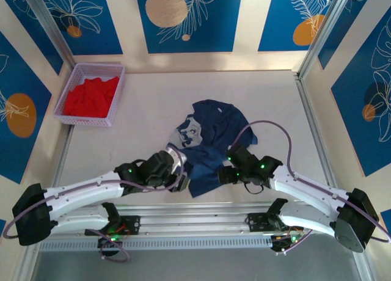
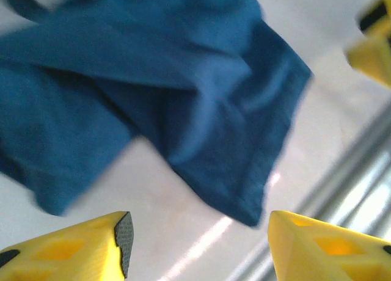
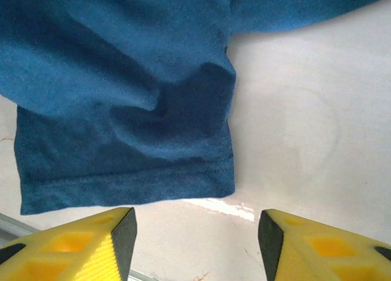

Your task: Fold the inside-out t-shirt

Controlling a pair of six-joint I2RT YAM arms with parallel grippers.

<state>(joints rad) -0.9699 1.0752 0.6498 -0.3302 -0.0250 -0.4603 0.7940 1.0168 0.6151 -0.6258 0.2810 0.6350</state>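
The inside-out t-shirt (image 1: 211, 137) is navy blue and lies crumpled in the middle of the table, with a pale print patch (image 1: 188, 131) on its left part. My left gripper (image 1: 181, 173) sits at the shirt's near-left edge. In the left wrist view it (image 2: 198, 247) is open, with bare table between the fingers and a shirt corner (image 2: 244, 171) just beyond them. My right gripper (image 1: 223, 173) is at the near-right edge. In the right wrist view it (image 3: 195, 244) is open too, just short of the shirt's stitched hem (image 3: 134, 183).
A light purple basket (image 1: 120, 91) holding a bright red garment (image 1: 90, 96) stands at the back left. An aluminium rail (image 1: 201, 218) runs along the near table edge, close behind both grippers. Metal frame posts (image 1: 314, 128) border the table sides.
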